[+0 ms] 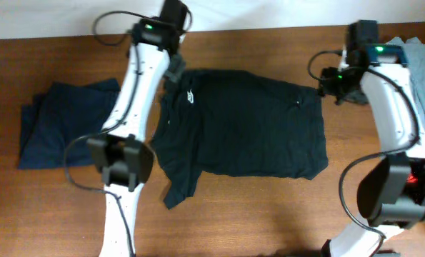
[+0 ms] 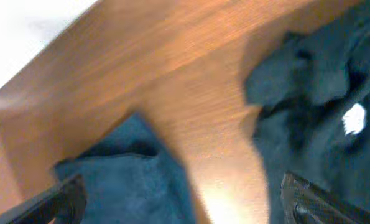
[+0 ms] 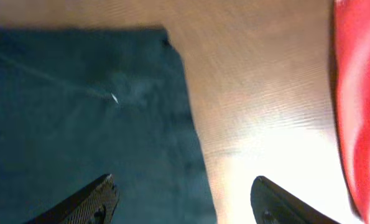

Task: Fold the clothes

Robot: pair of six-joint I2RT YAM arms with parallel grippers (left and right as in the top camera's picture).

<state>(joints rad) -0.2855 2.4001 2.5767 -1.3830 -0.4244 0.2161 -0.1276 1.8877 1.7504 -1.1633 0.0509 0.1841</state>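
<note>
Left tool [image 2: 186, 206]: jaws apart with nothing between them, held above the desk [image 1: 269, 214] at its far edge.
Below the left tool: bare wood, with cloth on both sides.
Right tool [image 3: 188, 205]: jaws apart and holding nothing, over the far right corner of the black T-shirt [image 1: 248, 128].
Below the right tool: the shirt's edge runs between the two fingers, cloth on one side and bare wood on the other.
Black T-shirt: mid-desk, spread mostly flat, neck end toward the left arm and hem toward the right arm.
White logo [image 1: 189, 94]: faces up near the neck end.
Sleeves: the near one lies out flat; the far one is bunched up beside the left tool.
Dark blue garment [image 1: 62, 121]: folded, beyond the left arm, apart from the shirt.
Grey clothes [image 1: 423, 64]: heaped at the desk's far right edge.
Red object [image 3: 359, 93]: at the edge of the right wrist view; what it is cannot be told.
</note>
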